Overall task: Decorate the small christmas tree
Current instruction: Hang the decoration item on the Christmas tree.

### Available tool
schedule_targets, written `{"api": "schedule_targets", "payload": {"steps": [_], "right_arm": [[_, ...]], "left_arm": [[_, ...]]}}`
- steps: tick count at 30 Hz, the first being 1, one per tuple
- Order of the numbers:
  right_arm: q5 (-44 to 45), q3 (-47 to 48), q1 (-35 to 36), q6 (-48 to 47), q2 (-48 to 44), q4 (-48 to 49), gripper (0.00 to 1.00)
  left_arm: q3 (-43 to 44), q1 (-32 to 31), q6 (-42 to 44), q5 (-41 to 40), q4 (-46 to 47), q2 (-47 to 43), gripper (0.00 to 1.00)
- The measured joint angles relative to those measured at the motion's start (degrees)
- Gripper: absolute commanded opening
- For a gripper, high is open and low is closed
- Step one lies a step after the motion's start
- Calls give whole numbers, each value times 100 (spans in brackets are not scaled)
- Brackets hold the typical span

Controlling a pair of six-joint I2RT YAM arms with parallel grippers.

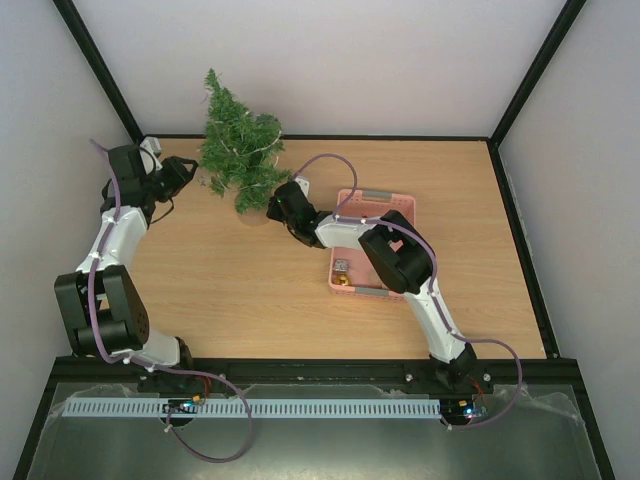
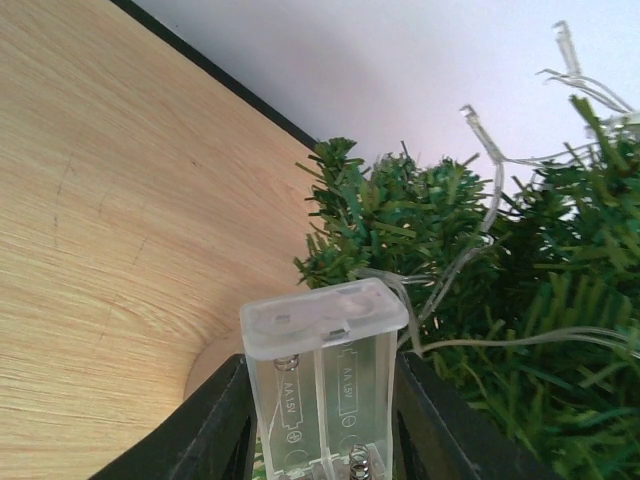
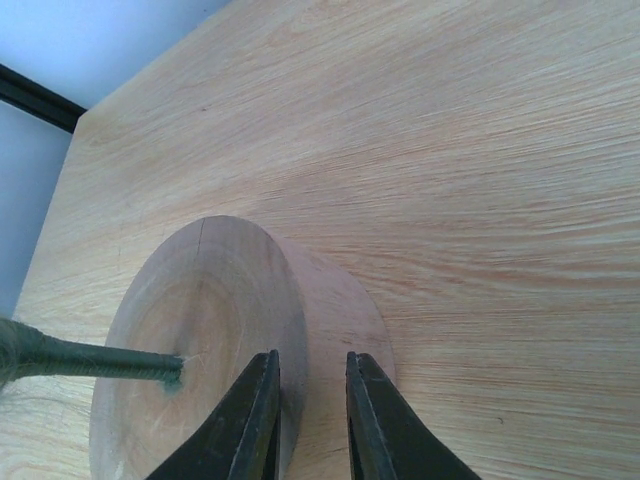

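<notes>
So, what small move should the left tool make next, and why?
Probably lower the battery box onto the table beside the small christmas tree: the light wire already lies in its branches, and the right tool is beside the wooden base.

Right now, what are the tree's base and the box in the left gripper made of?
Tree base: bare matte wood, grain and rings visible. Battery box: clear, slightly frosted plastic by the look; springs and AA marks show through.

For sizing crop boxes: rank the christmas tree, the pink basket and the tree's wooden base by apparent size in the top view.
1-2, unranked: small christmas tree and pink basket look alike; the right arm covers part of the basket.
3. wooden base, clearly smallest, partly under branches.
</notes>
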Motion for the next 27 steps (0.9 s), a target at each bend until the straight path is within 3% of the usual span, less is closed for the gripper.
{"api": "schedule_targets", "payload": {"steps": [19,27], "right_arm": [[76,11,0,-793,0,4,16],[98,11,-13,-929,0,7,16]], "left_arm": [[282,127,-61,833,282,382,36],[398,149,107,719,262,575,36]]}}
